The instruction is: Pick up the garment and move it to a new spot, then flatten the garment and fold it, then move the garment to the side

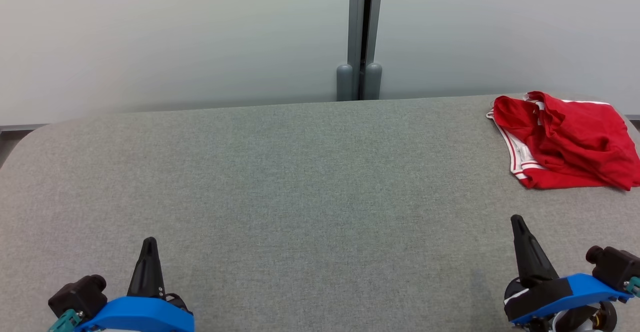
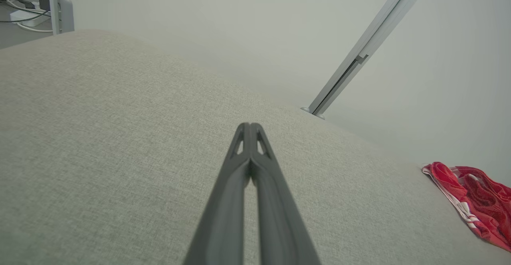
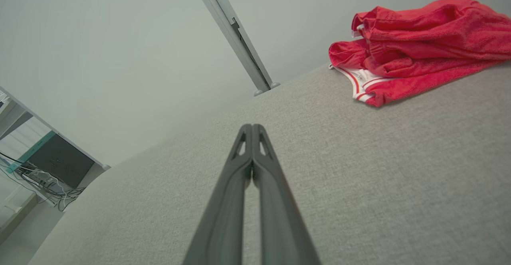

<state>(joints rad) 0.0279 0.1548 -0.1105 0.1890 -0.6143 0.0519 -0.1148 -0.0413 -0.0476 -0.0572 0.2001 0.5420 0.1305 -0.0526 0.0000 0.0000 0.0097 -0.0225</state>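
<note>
Garment: bunched, far right of grey table.
Left gripper, right gripper: fingers together, empty; pale wall, possibly partitioned, behind.

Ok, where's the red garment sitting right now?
In the head view the red garment lies crumpled at the far right corner of the grey table, beyond the right gripper and well right of the metal post.

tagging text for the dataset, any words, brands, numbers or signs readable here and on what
No text can be read in these pictures.
red garment: white stripes along the trim, no print or tag legible.
left gripper and right gripper: no lettering visible.
dark panel beyond the table: too small and blurred to tell.
</note>
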